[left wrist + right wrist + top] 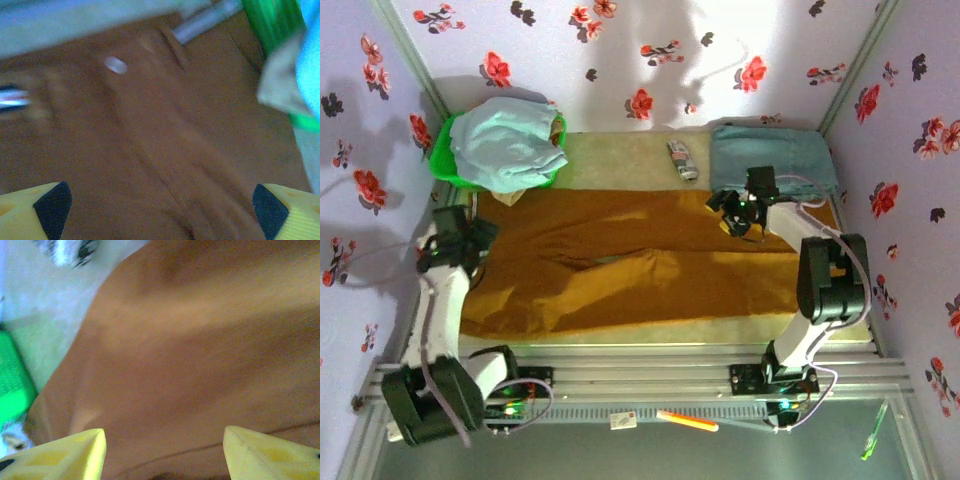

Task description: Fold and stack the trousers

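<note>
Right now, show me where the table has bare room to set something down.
Best patch: the bare mat between the green basket and the folded blue garment, beyond the trousers, apart from a small patterned item there. A thin strip runs along the near edge. The middle is crowded: trousers cover it.

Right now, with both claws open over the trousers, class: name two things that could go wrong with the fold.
1. The left claw hangs over the trousers close to the basket, whose clothes spill over its edge; lifting that end could snag them.
2. The right claw works beside the folded blue cloth; a swept leg may drag it out of place.
</note>
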